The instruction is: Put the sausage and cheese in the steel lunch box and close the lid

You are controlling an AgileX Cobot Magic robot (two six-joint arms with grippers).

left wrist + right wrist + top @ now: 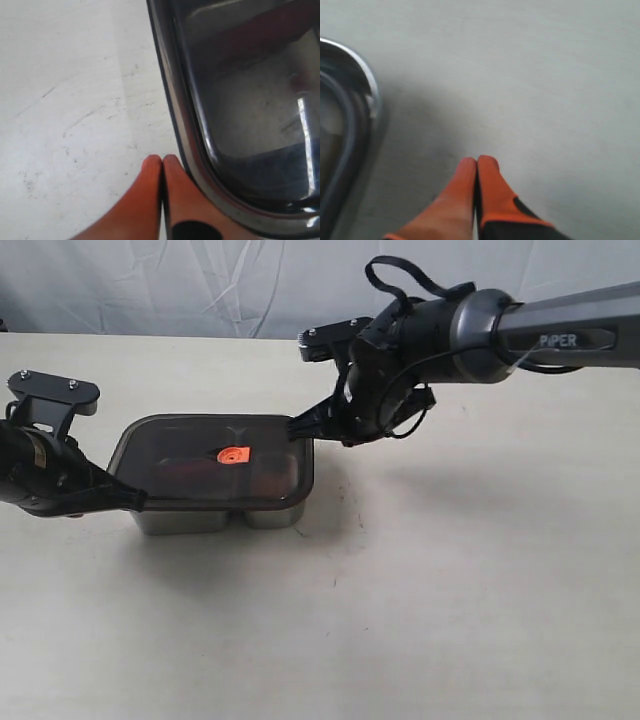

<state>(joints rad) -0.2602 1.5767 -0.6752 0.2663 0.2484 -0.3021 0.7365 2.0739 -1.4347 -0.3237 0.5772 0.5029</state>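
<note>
Looking down, we see the lid (190, 440) seated on the steel lunch box (195, 520), both tools clenched empty: left tool (138, 500) at its left edge, right tool (296, 426) at the far right corner, wide bare table (450, 590) beyond.

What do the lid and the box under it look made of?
The lid looks like dark, smoky translucent plastic with a glossy finish; the contents show dimly through it. The steel lunch box seems polished metal, likely stainless steel; its wall is shiny and reflective.

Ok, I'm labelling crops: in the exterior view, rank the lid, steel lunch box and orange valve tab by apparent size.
1. lid and steel lunch box: near-equal footprint, not ranked.
2. orange valve tab: smallest.
</note>
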